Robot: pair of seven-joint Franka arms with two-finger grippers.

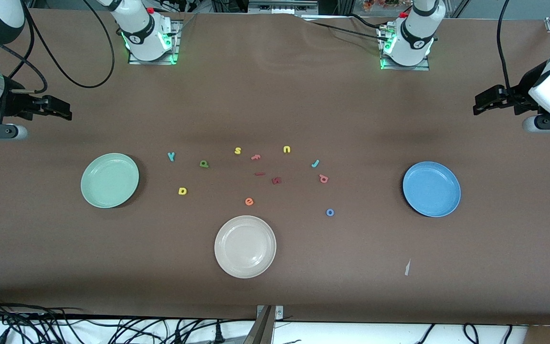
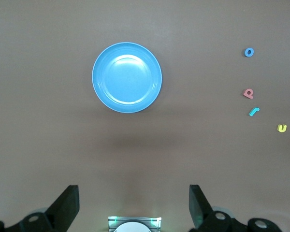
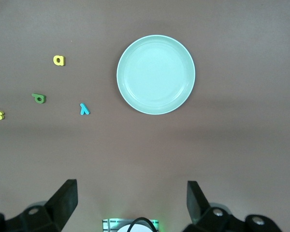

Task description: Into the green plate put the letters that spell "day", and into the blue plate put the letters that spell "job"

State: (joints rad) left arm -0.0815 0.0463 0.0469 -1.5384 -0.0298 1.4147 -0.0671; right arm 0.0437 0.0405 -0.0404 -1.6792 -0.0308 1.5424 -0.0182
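Observation:
The pale green plate [image 1: 109, 180] [image 3: 155, 74] lies toward the right arm's end, the blue plate [image 1: 431, 188] [image 2: 126, 77] toward the left arm's end. Both are empty. Between them on the table lie the yellow "a" [image 1: 182, 191], green "d" [image 1: 204, 164] and teal "y" [image 1: 171, 156], then the teal "j" [image 1: 315, 163], salmon "b" [image 1: 323, 178] and blue "o" [image 1: 330, 212]. My right gripper [image 1: 60, 109] [image 3: 131, 191] hangs open over bare table at its end. My left gripper [image 1: 482, 102] [image 2: 134, 193] hangs open at the other end. Neither holds anything.
A cream-white plate [image 1: 245, 246] sits nearer the front camera, mid-table. Other letters lie among the task's: yellow "s" [image 1: 237, 151], yellow "u" [image 1: 287, 149], orange "e" [image 1: 249, 201], dark red "k" [image 1: 277, 180], a salmon letter [image 1: 256, 156]. A paper scrap [image 1: 407, 267] lies near the front edge.

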